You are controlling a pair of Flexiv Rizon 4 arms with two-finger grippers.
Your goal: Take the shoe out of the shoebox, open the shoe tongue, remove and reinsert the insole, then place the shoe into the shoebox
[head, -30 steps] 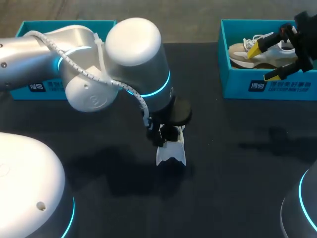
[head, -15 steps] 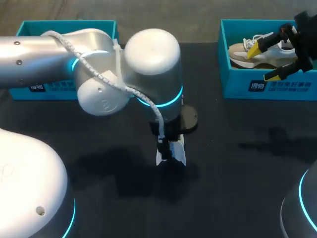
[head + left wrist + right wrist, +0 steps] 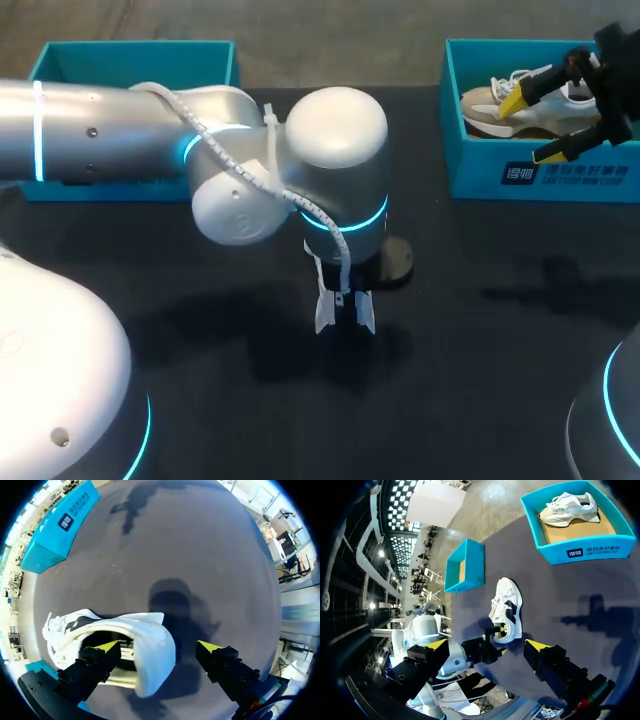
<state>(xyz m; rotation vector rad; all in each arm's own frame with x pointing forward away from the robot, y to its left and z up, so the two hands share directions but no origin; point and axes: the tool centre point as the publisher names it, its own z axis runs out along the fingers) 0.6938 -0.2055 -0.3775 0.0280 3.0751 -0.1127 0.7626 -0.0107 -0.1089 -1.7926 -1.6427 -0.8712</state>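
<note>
Fingers (image 3: 107,646) of our left gripper (image 3: 159,646) are standing wide apart, released and gripping nothing. One yellow tip is sitting inside the mouth of the white shoe (image 3: 135,625); the other is hanging outside, just past the heel, over the table (image 3: 210,570). The heel wall is therefore lying between them, touched from one side at most.

Our right gripper (image 3: 533,128) is hovering well apart from all this. Its fingers are likewise spread and holding nothing, above the other shoebox (image 3: 545,172), where a second shoe (image 3: 495,108) is lying.

We are judging that the insole step is at hand, and the risks are coming from this placement. If we are closing now, we are likely pinching the heel wall rather than the insole, which we cannot make out under the inner tip. Nothing is pinning the shoe down, so any upward pull is probably lifting the whole shoe, or tipping it onto its side, instead of freeing the insole. A sideways drag is threatening to slide the shoe across the table, away from the teal shoebox (image 3: 130,60). The inner tip may also be snagging the lining or folding the collar inward, which would be making reinsertion harder.
</note>
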